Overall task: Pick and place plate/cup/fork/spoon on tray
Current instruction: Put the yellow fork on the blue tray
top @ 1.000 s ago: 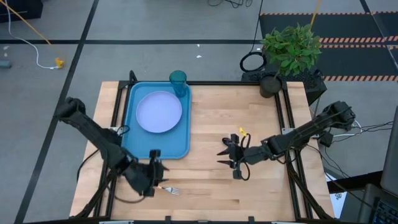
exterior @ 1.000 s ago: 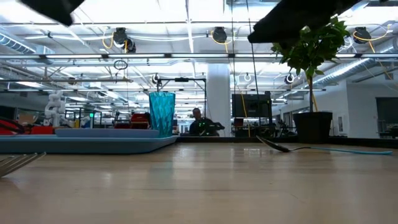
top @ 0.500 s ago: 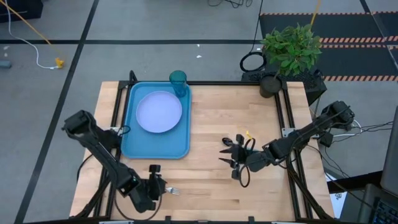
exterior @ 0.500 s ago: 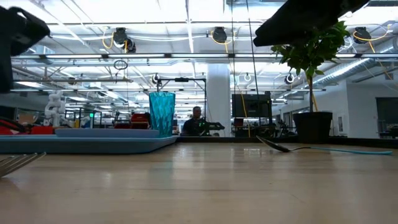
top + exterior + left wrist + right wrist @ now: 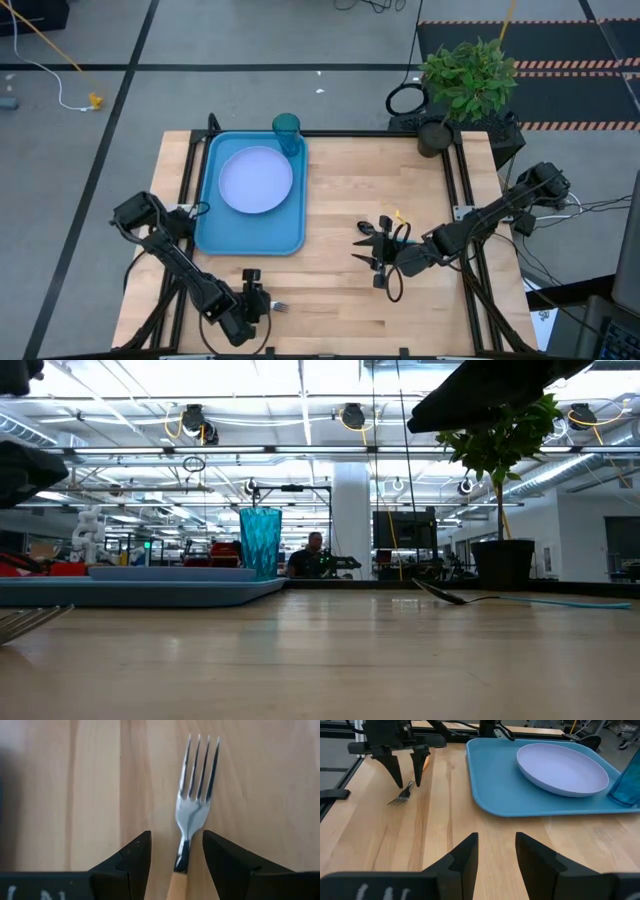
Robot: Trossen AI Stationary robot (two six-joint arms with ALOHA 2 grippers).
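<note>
Left gripper (image 5: 256, 303) near tabletop's front edge, fingers spread astride fork (image 5: 195, 805) neck. Right gripper (image 5: 373, 252) spread, hovering mid-table. One plate (image 5: 255, 180), one cup (image 5: 287, 132) on tray (image 5: 231, 230).

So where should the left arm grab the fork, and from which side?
Grip the fork from straight above, at the narrow neck where the silver tines meet the orange handle. It lies flat on the table, and the left gripper has its open jaws on either side of that neck.
</note>
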